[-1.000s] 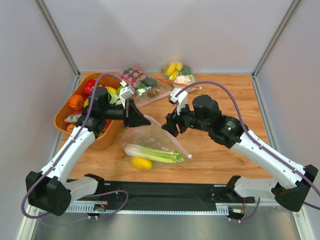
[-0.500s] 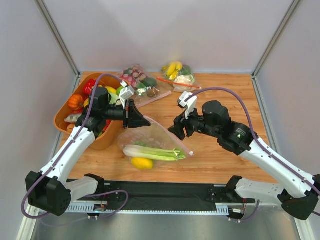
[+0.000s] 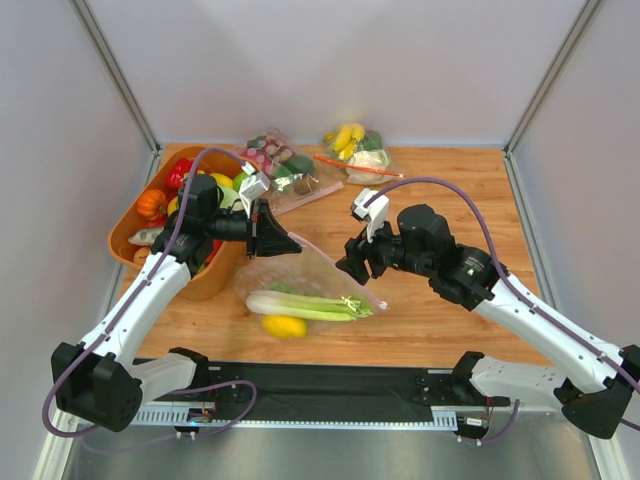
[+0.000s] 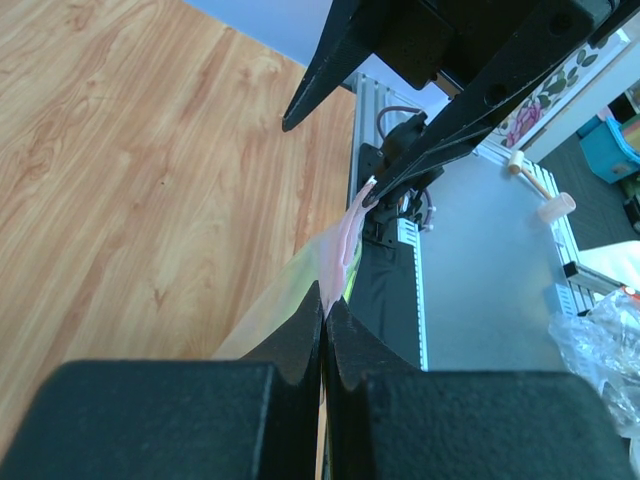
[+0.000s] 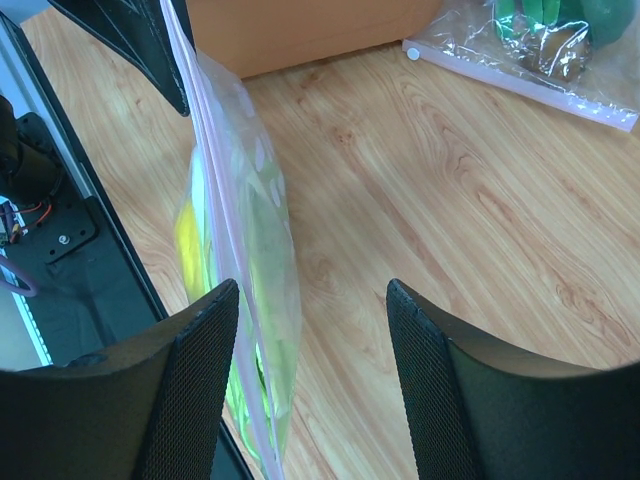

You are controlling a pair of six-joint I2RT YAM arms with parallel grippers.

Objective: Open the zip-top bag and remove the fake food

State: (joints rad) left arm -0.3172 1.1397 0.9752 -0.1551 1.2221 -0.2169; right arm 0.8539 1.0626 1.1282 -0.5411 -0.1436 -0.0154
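A: Two grippers are seen. How is the left gripper [image 4: 323, 330] set?
B: Its jaws are pressed together on the pink top edge of the zip-top bag [image 3: 300, 272], which is held up there and hangs to the table [image 3: 440, 320].
A: And the right gripper [image 5: 312, 300]?
B: Its fingers are spread wide and nothing is held; the bag is just beside one finger. The fake food [image 3: 325, 307] — a pale-green stalk [image 3: 285, 302] and a yellow piece [image 3: 284, 326] — is seen low inside the bag.

orange bin [image 3: 208, 284] left | grape bag [image 3: 272, 158] rear | banana bag [image 3: 356, 146] rear
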